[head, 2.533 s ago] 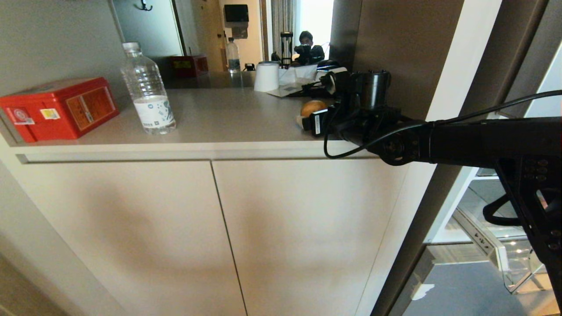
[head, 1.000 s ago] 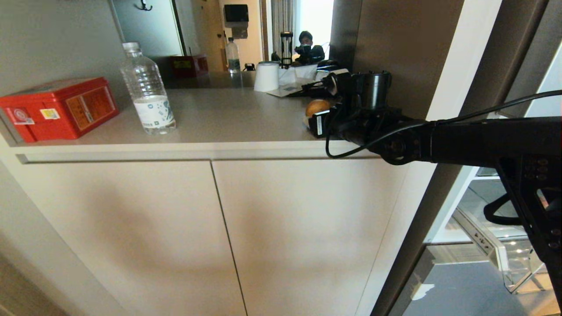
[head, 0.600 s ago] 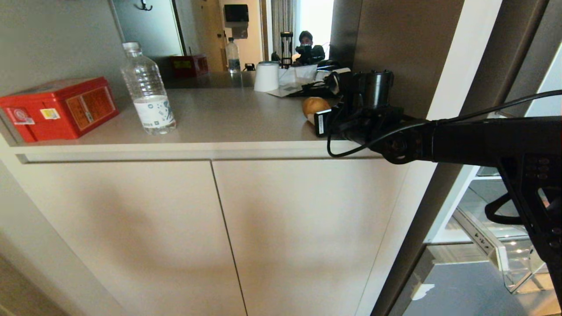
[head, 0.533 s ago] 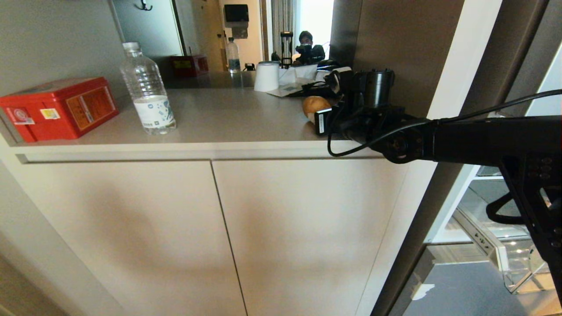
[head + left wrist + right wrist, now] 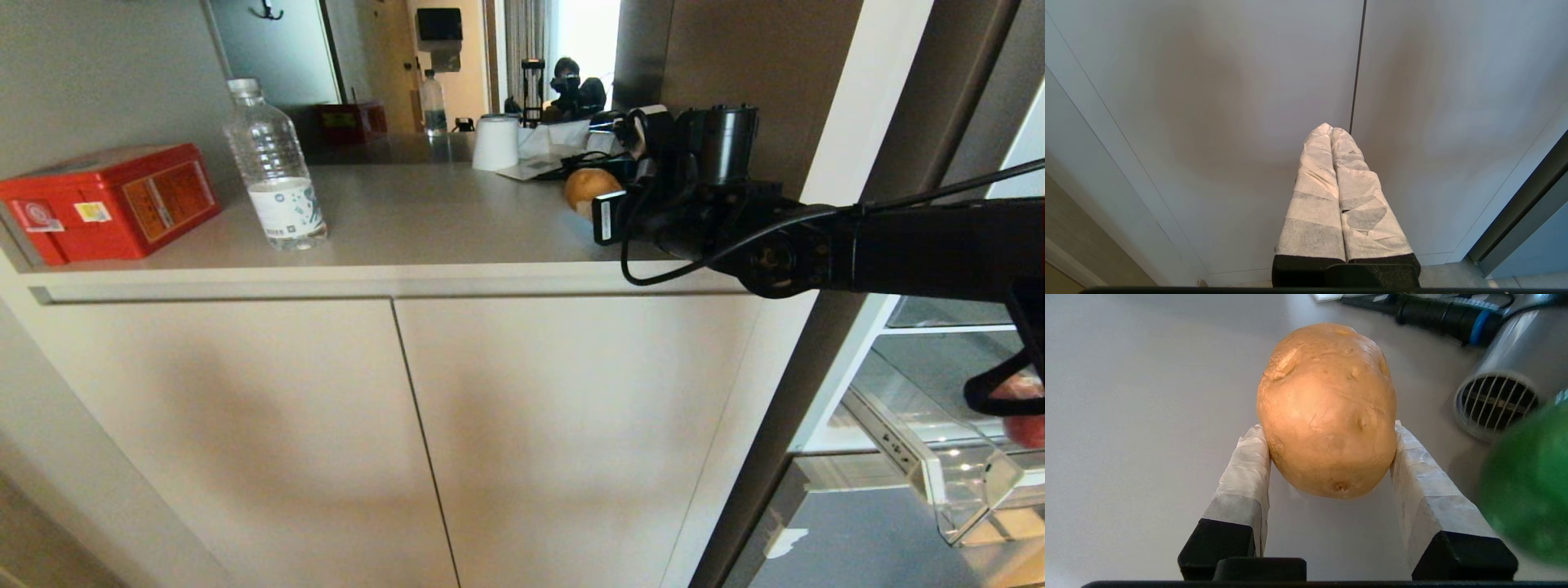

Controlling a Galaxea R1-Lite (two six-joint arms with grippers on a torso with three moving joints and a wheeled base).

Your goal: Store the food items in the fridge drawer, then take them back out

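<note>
The tan-brown potato (image 5: pixel 589 186) (image 5: pixel 1327 408) is pinched at its near end between the white-wrapped fingers (image 5: pixel 1245 473) of my right gripper (image 5: pixel 1327 430) (image 5: pixel 594 208), which is shut on it just above the grey countertop (image 5: pixel 408 220) at the right end. The dark-green bell pepper (image 5: pixel 1527 490) sits close beside the gripper on the counter; in the head view the arm hides it. The clear fridge drawer (image 5: pixel 927 482) stands pulled out low at the right. My left gripper (image 5: pixel 1331 130) is shut on nothing, parked facing the cabinet doors.
A water bottle (image 5: pixel 276 171) and a red box (image 5: pixel 106 200) stand at the counter's left. A white cup (image 5: pixel 495 143), cables and a grey hair dryer (image 5: pixel 1498 396) lie behind the potato. A tall grey panel (image 5: pixel 735 73) rises right of the arm. A person (image 5: pixel 575 86) shows in the mirror.
My right gripper's fingers have closed onto the potato, and the arm has risen a little, carrying the potato up off the counter. The left arm has not moved.
</note>
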